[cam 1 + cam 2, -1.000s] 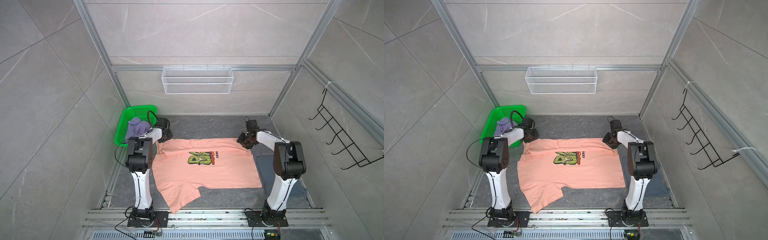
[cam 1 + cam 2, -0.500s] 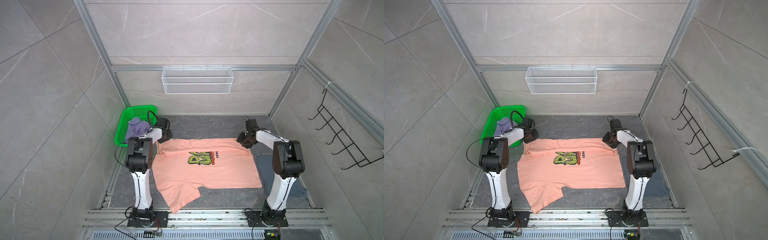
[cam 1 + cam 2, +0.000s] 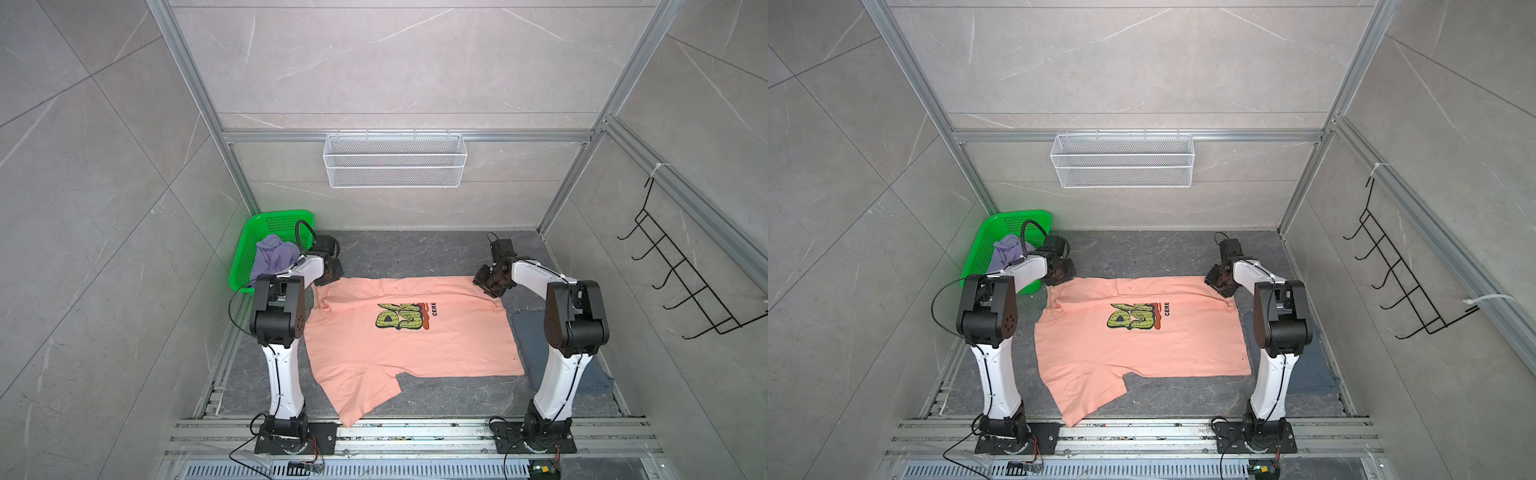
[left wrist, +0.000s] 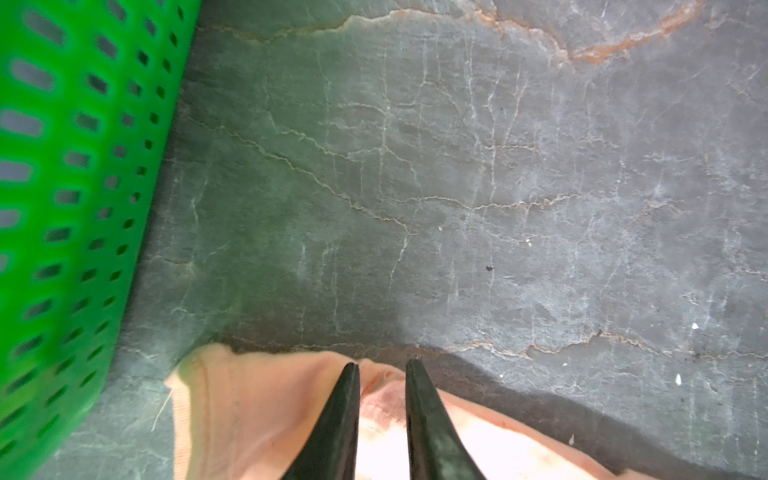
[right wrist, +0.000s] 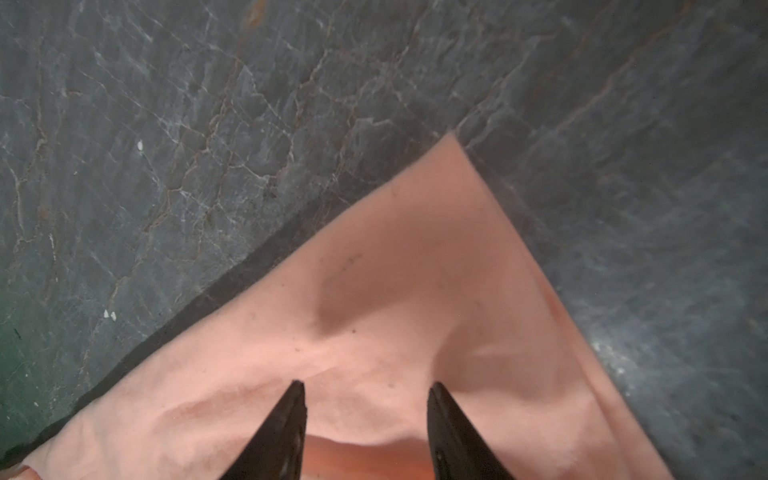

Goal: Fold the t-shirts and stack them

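The dark grey stone-look surface (image 3: 415, 253) is taking up the whole floor of the cell. The big peach-pink t-shirt (image 3: 407, 353) is lying spread out in the middle of it, yellow-green print facing up, with one sleeve poking toward the front rail.

The green basket (image 3: 245, 249) is sitting in the far left corner, tilted against the wall. The slate blue-grey shirt (image 3: 530, 332) is lying flat on the right side, right up against the peach one's edge and partly hiding behind the right arm. The lavender shirt (image 3: 274, 257) is sitting bunched up inside the basket.

Both arms are reaching to the peach shirt's far edge, one at each corner. The right claw (image 5: 365, 388) is standing clearly apart, both tips resting down on the fabric near the corner and not pinching anything.

The left claw (image 4: 380, 363) is sitting at the other corner, just beside the basket wall. Its fingers are showing only a narrow gap with a bit of pink cloth in it. Honestly I can't tell if it's actually nipping that cloth or just hovering over it.
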You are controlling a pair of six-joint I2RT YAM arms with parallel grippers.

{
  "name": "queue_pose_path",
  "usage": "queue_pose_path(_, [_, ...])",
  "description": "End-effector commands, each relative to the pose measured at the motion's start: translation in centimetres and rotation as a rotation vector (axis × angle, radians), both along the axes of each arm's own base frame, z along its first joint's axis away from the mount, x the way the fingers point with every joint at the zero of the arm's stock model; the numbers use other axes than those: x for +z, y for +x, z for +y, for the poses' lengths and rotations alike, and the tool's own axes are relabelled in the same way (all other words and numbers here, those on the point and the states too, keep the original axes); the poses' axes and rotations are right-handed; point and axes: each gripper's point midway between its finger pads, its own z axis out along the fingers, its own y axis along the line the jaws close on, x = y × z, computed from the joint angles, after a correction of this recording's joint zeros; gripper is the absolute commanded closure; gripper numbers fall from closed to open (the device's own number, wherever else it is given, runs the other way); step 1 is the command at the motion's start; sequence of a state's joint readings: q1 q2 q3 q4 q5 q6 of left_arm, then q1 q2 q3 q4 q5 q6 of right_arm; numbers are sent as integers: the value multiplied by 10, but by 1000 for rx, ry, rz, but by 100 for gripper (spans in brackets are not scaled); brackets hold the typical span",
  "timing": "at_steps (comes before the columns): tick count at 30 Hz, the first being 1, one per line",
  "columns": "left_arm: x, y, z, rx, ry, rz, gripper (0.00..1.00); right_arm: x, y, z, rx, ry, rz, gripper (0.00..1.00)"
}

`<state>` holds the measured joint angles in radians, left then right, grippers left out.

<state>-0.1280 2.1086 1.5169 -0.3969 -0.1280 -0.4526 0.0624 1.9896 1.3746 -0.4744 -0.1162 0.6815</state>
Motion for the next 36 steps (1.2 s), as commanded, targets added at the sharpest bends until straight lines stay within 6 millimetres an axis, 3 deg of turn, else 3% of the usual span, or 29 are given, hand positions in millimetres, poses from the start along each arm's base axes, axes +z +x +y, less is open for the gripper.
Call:
queue_pose_path(1, [5,0,2,-15,-1,-1,75,-4,-3,-4,-6,-25,27,51])
queue_pose_path(11, [-11,-1,-1,-25,-13,32,78,-7,-7,-5,-7,-33,37,51])
queue_pose_path(18, [-10,-2,0,-25,-2,33,88,-7,-8,-6,-5,-36,41,51])
queue_pose_path(24, [1,1,1,-31,4,8,100,-9,-10,-6,-4,-38,44,51])
queue_pose_path(36, [55,0,-3,-45,-18,-87,100,-15,-14,-6,-7,-33,55,51])
